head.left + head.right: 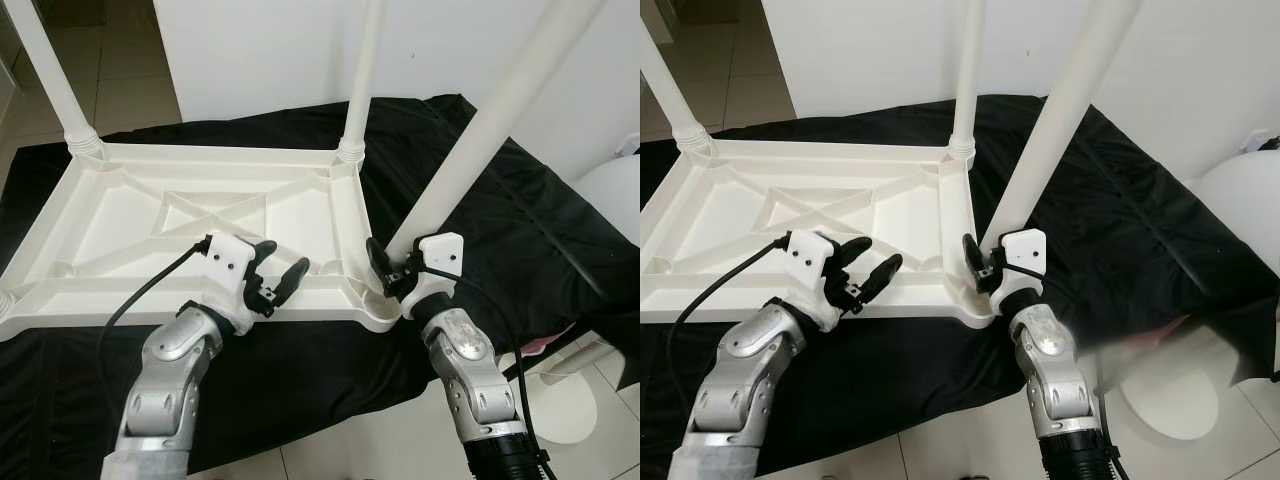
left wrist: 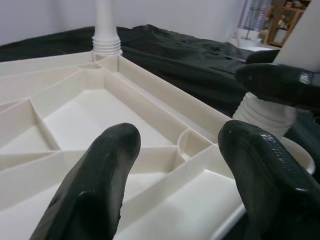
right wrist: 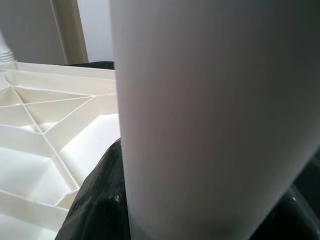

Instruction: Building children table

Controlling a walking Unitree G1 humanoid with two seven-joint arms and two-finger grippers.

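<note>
A white plastic tabletop (image 1: 120,220) lies upside down on a black cloth (image 1: 520,230). Two white legs stand upright in its far corners, one at the left (image 1: 60,80) and one at the right (image 1: 360,80). A third leg (image 1: 480,140) leans to the right, its threaded end (image 2: 265,112) at the near right corner socket (image 1: 385,310). My right gripper (image 1: 395,262) is shut on this leg just above the thread. The leg (image 3: 210,120) sits close against one black finger (image 3: 100,200). My left gripper (image 1: 283,262) hovers open over the tabletop's near rim, holding nothing.
A white wall rises behind the cloth. A rounded white object (image 1: 615,195) stands at the right, with a white round base (image 1: 565,400) on the tiled floor near my right arm. Tiled floor (image 1: 110,60) shows at the far left.
</note>
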